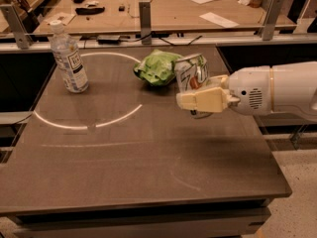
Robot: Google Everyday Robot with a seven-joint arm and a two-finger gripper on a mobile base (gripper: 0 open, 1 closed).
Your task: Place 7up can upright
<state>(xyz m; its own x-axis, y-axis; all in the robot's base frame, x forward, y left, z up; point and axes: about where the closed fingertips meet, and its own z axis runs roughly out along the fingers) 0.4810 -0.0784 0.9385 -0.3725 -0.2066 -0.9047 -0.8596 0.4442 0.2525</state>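
Observation:
The 7up can (191, 75), silver-white with green markings, is held in my gripper (200, 101), which is shut on it. The can stands nearly upright, tilted a little, right of the table's middle. I cannot tell whether its base touches the table. My white arm (275, 90) reaches in from the right edge of the view.
A bright green wrinkly bag (157, 67) lies just left of the can, close to it. A clear water bottle (69, 58) stands at the back left. The dark table (124, 162) bears a white arc line. Behind it is a wooden workbench (163, 9) with papers.

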